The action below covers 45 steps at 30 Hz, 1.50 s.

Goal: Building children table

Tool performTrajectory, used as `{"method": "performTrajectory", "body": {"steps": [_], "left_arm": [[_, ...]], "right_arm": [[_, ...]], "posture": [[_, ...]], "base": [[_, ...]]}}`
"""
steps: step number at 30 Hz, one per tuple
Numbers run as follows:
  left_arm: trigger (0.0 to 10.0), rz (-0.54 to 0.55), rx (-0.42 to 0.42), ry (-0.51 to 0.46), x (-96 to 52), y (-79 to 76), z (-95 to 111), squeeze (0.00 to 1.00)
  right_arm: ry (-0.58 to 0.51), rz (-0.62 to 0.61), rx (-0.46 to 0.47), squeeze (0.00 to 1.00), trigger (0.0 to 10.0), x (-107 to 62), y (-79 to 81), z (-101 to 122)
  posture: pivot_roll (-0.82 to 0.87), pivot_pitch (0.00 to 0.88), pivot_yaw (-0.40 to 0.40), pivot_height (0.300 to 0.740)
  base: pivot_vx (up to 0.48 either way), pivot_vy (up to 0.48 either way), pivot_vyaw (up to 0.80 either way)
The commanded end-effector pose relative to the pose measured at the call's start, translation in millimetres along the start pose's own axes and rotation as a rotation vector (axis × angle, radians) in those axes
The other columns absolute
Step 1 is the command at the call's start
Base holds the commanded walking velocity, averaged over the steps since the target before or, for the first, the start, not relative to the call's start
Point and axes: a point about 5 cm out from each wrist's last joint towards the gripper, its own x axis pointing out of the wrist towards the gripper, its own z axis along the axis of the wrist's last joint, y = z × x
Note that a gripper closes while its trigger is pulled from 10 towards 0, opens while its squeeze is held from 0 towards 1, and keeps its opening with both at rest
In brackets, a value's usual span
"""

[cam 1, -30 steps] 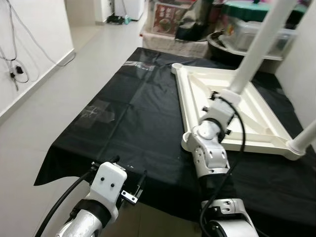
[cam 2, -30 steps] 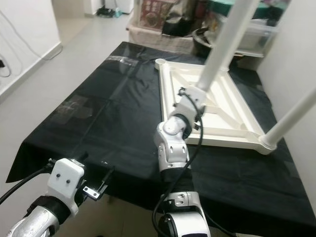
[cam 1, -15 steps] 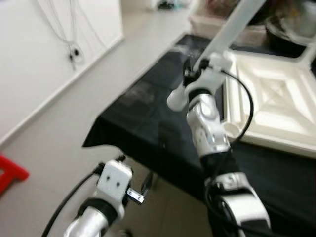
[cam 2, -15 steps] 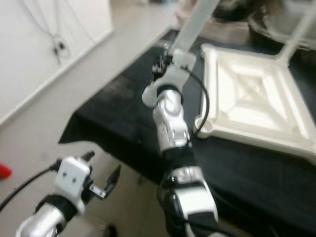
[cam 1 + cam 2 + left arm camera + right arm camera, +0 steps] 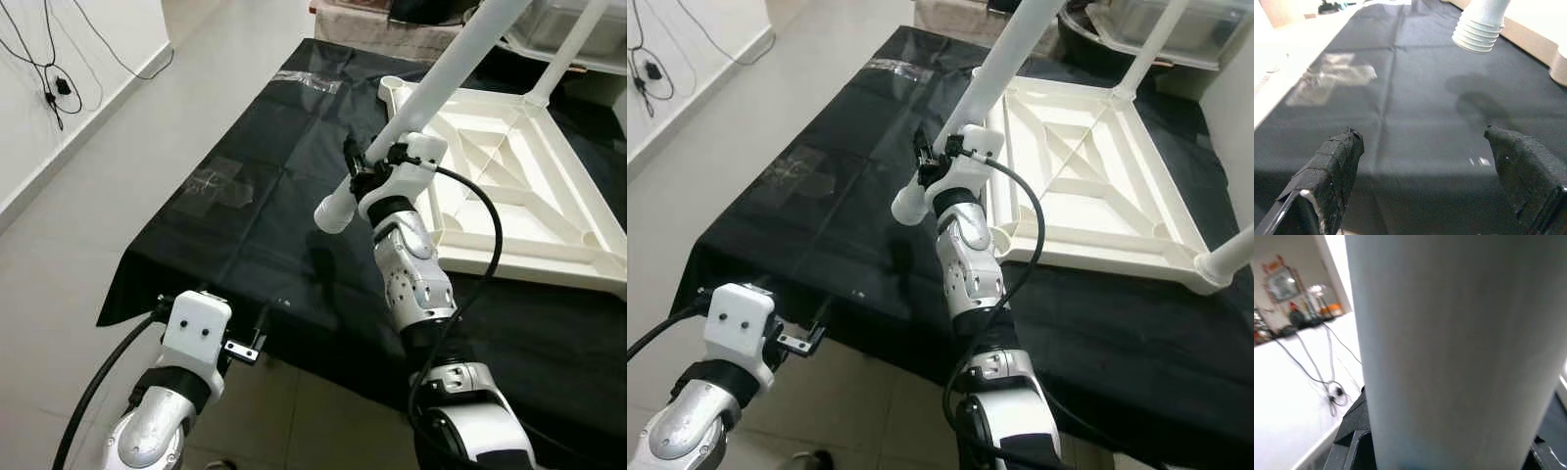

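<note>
The white table top lies upside down on a black cloth. My right gripper is shut on a long white table leg, held tilted above the cloth just left of the table top. The leg's ribbed lower end hangs free over the cloth and also appears in the left wrist view. In the right wrist view the leg sits right before the camera. Another leg stands at the far corner, and one more at the near right corner. My left gripper is open, low at the cloth's front edge.
Pieces of clear tape stick to the cloth on the left. Bare floor runs along the left side up to a wall with hanging cables. Storage boxes stand behind the table top.
The camera swung and came back. My right gripper has taken the leg off the table top, and it now hangs tilted over the cloth. The left gripper stays low.
</note>
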Motion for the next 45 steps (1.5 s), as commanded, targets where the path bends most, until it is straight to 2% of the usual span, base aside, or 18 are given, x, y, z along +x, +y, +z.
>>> {"method": "performTrajectory", "body": {"steps": [1, 10, 15, 23, 24, 27, 29, 31, 33, 35, 36, 40, 45], "left_arm": [[10.0, 0.007, 0.009, 0.017, -0.2, 1.4, -2.8, 0.0], [10.0, 0.041, 0.012, 0.044, -0.8, 3.5, -6.4, 0.0], [10.0, 0.09, 0.003, 0.056, 0.2, 10.8, -7.6, 0.0], [10.0, 0.089, 0.011, 0.049, 0.9, 12.2, -6.9, 0.0], [10.0, 0.087, 0.012, 0.05, 0.7, 12.0, -6.9, 0.0], [10.0, 0.072, 0.001, 0.059, -1.9, 8.7, -7.8, 0.0], [10.0, 0.043, -0.012, 0.059, -3.8, 3.3, -7.3, 0.0], [10.0, 0.032, -0.016, 0.059, -4.6, 1.2, -6.9, 0.0], [10.0, 0.017, -0.014, 0.058, -6.3, -2.1, -6.0, 0.0], [10.0, 0.012, -0.016, 0.059, -8.3, -3.6, -5.9, 0.0], [10.0, 0.005, -0.021, 0.064, -10.2, -5.5, -6.5, 0.0], [10.0, 0.003, -0.023, 0.066, -10.7, -6.0, -6.7, 0.0], [10.0, -0.016, -0.032, 0.07, -12.5, -9.8, -6.6, 0.0]], "right_arm": [[-0.025, 0.013, 0.005, 0.0, 10.0, -0.4, 1.3, 1.5], [-0.037, 0.05, 0.029, 0.0, 10.0, 6.9, 4.6, 8.8], [-0.065, 0.069, 0.038, 0.0, 10.0, 11.3, 1.9, 16.4], [-0.06, 0.155, 0.083, 0.0, 10.0, 13.5, 3.6, 20.3], [-0.043, 0.2, 0.107, 0.0, 10.0, 14.1, 3.5, 20.7], [0.056, 0.341, 0.159, 0.0, 10.0, 18.4, -16.3, 20.7], [0.122, 0.408, 0.152, 0.0, 10.0, 19.9, -27.7, 18.2], [0.147, 0.444, 0.159, 0.0, 10.0, 19.7, -30.3, 17.6], [0.208, 0.573, 0.187, 0.0, 10.0, 15.1, -33.3, 17.4], [0.249, 0.695, 0.149, 0.0, 10.0, 8.0, -37.7, 17.1], [0.29, 0.83, 0.136, 0.0, 10.0, -1.6, -43.0, 17.7], [0.3, 0.861, 0.14, 0.0, 10.0, -4.0, -44.6, 18.1], [0.312, 0.917, 0.151, 0.0, 10.0, -7.5, -58.6, 26.2]], "posture": [[0.25, 0.15, -0.103, 0.74], [0.25, 0.15, -0.107, 0.74], [0.25, 0.152, -0.108, 0.74], [0.25, 0.154, -0.106, 0.74], [0.25, 0.155, -0.106, 0.74], [0.25, 0.159, -0.105, 0.74], [0.26, 0.162, -0.106, 0.74], [0.26, 0.162, -0.106, 0.74], [0.26, 0.162, -0.106, 0.74], [0.26, 0.163, -0.105, 0.74], [0.26, 0.164, -0.104, 0.74], [0.26, 0.164, -0.104, 0.74], [0.27, 0.164, -0.104, 0.74]], "base": [[0.398, -0.266, 0.0], [0.136, -0.397, 0.0], [0.0, 0.0, 0.0], [0.0, 0.0, 0.0], [0.0, 0.0, 0.0], [0.0, 0.0, 0.0], [0.0, 0.0, 0.0], [0.0, 0.0, 0.0], [0.0, 0.0, 0.0], [0.0, 0.0, 0.0], [0.0, 0.0, 0.0], [0.0, 0.0, 0.0], [0.0, 0.0, 0.0]]}}
